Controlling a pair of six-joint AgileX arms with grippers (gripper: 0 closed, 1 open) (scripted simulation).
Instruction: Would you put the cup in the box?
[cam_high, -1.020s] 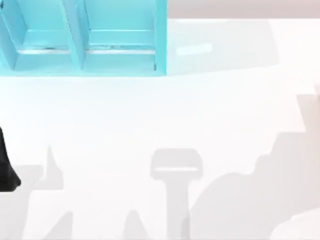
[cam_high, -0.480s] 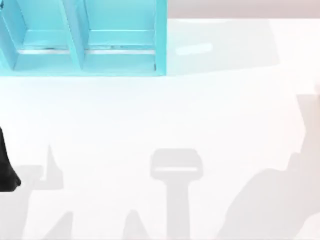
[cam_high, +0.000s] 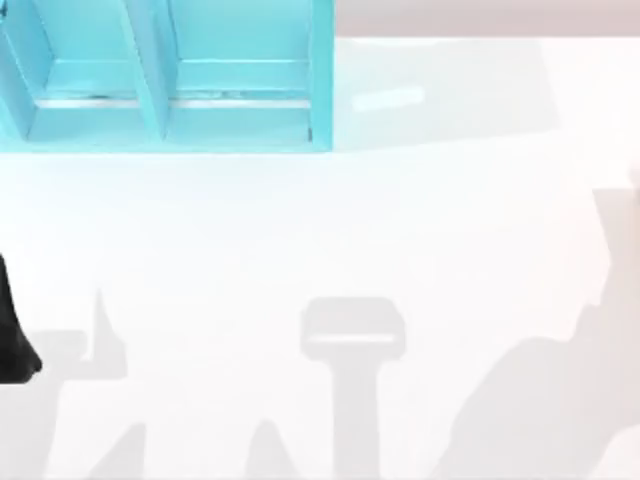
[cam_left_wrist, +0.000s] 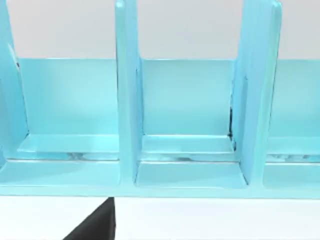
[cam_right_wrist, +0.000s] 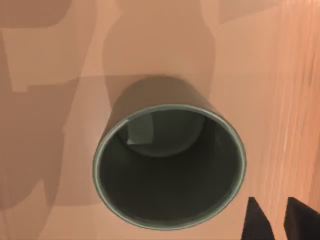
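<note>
The olive-green cup (cam_right_wrist: 170, 165) stands upright on a tan surface in the right wrist view, seen from above with its dark inside open to the camera. Dark parts of my right gripper (cam_right_wrist: 260, 222) show just beside the cup's rim, not around it. The box (cam_high: 150, 70) is a turquoise case with upright dividers at the back left of the table in the top view. In the left wrist view the box (cam_left_wrist: 127, 100) faces the camera with its compartments holding nothing. My left arm (cam_high: 12, 340) is parked at the left edge of the table.
The white table (cam_high: 330, 230) stretches bare between the box and the front edge. Grey shadows of the arms lie across its front half, the largest at the lower right (cam_high: 540, 400).
The large shadow at the table's lower right has drawn back toward the right edge. The box and the left arm have not moved.
</note>
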